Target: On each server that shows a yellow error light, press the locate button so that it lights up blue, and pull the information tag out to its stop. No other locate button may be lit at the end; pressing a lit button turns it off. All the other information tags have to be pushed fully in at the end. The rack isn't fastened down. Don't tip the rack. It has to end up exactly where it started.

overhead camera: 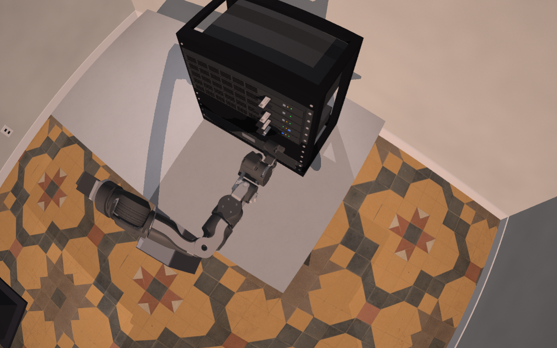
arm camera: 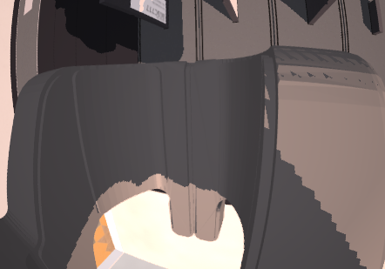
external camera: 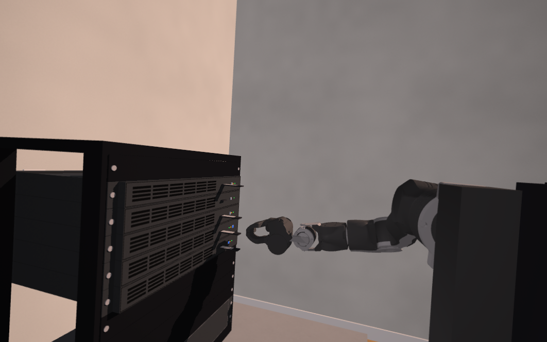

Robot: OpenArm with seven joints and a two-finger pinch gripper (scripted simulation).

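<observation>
The black rack [overhead camera: 246, 56] [external camera: 92, 238] stands upright with five servers. The top server shows a yellow light [overhead camera: 288, 106] beside an unlit locate button. The third server shows a small yellow light [overhead camera: 286, 121], its button unlit. The fourth shows a blue-lit button [overhead camera: 289, 130] [external camera: 233, 226] and a small orange light [external camera: 230, 227]. The bottom one shows a blue-lit button [overhead camera: 282, 133] [external camera: 228, 242] and a yellow light [overhead camera: 286, 134]. The top tag [overhead camera: 264, 102] [external camera: 233, 185], third, fourth and bottom tags stick out; the second [external camera: 223, 201] sits in. My gripper [overhead camera: 280, 149] [external camera: 248, 233] [arm camera: 203, 152] is shut, empty, in front of the lower servers, touching nothing.
The rack stands on a grey surface [overhead camera: 246, 242]. The protruding bottom tag [external camera: 230, 248] [arm camera: 148, 3] lies near the gripper's height, just above it in the top view. A dark post [external camera: 475, 263] stands behind the arm at the right of the exterior view.
</observation>
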